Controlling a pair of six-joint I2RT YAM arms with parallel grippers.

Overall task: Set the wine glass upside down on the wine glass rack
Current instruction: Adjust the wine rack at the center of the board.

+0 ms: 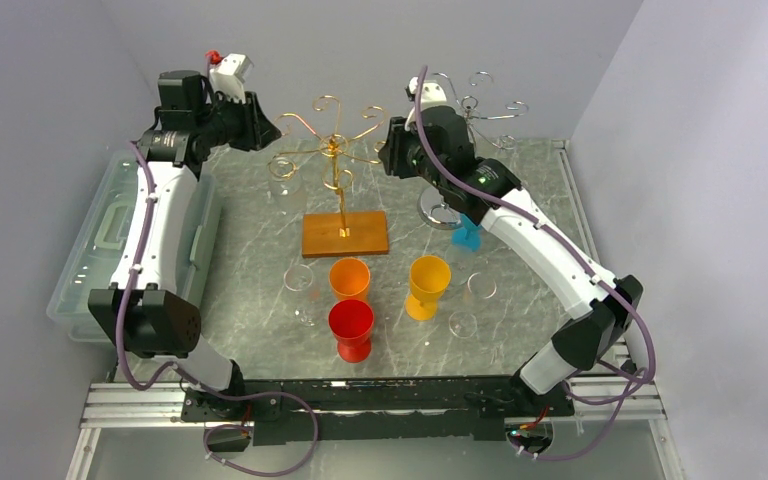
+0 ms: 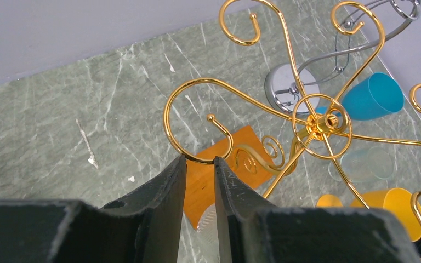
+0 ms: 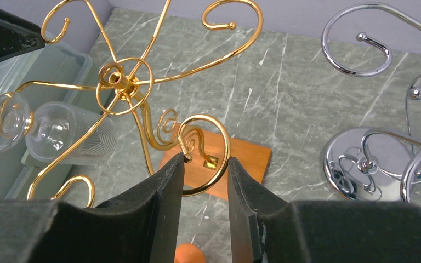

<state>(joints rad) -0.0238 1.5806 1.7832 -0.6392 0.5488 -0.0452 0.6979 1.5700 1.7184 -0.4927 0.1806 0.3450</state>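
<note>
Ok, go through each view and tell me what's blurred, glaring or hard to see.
Top external: even light, clear glasses almost vanish into the marble table. Left wrist: the tool's fingers are soft and dark, gold rack sharp. Right wrist: bright glints on the chrome rack.

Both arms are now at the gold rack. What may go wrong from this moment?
The right fingers straddle a hook of the gold rack; a sideways pull may tip it. The clear glass hanging on the rack may then slide off. The left fingers sit close against another hook and may catch it when they withdraw.
</note>
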